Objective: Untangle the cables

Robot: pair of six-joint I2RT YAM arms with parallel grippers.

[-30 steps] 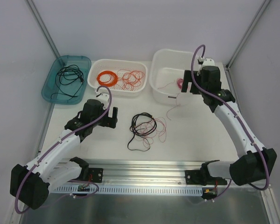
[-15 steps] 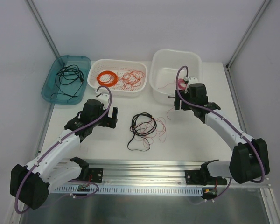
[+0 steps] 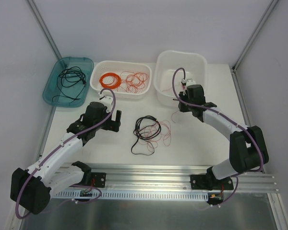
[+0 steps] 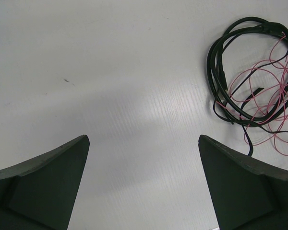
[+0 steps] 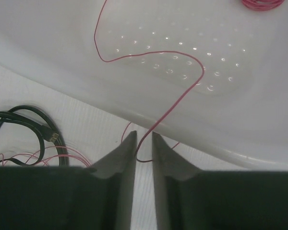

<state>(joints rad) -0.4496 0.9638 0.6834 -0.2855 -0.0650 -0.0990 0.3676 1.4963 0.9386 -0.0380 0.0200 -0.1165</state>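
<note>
The cables (image 3: 148,132) lie as a loose tangle of black and thin pinkish-red wire mid-table, also in the left wrist view (image 4: 254,76) and the right wrist view (image 5: 33,129). One thin red strand (image 5: 182,91) runs from inside the white tub (image 3: 180,57) over its rim and down to the table. My right gripper (image 3: 180,103) hangs at the tub's near wall; its jaws (image 5: 144,136) stand a narrow gap apart with that strand passing between them. My left gripper (image 3: 115,119) is left of the tangle, wide open (image 4: 144,139) over bare table.
A small pink coil (image 5: 261,4) lies in the tub. A white basket (image 3: 120,63) holds an orange coil and red wires. A teal tray (image 3: 53,88) at far left holds a black cable. A metal rail (image 3: 149,170) runs along the near edge.
My right arm swung down and left from over the tub to its near wall, and its jaws narrowed around the red strand. The left arm and the tangle did not move.
</note>
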